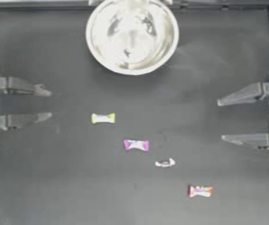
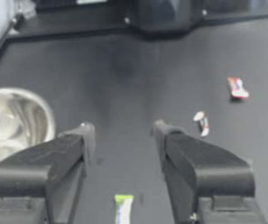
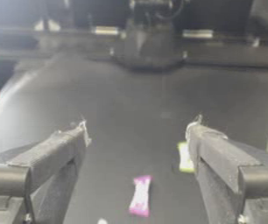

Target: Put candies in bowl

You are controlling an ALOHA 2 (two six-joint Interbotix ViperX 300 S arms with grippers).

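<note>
Top view: bowl (image 1: 131, 36) sits at the far middle edge of the table (image 1: 72, 184), nothing seen inside. Four candies lie loose in a diagonal row on the table: yellow-green candy (image 1: 103, 118), then purple candy (image 1: 136, 145), white candy (image 1: 165, 163), and red-orange candy (image 1: 199, 191), each apart from the next. A fifth is not seen. Left claw (image 1: 45, 104) rests at the left edge, jaws wide apart, gripping nothing; yellow-green candy lies nearest it, not touching. Right claw (image 1: 220, 121) rests at the right edge, jaws likewise spread wide, gripping nothing, well apart from every candy.
</note>
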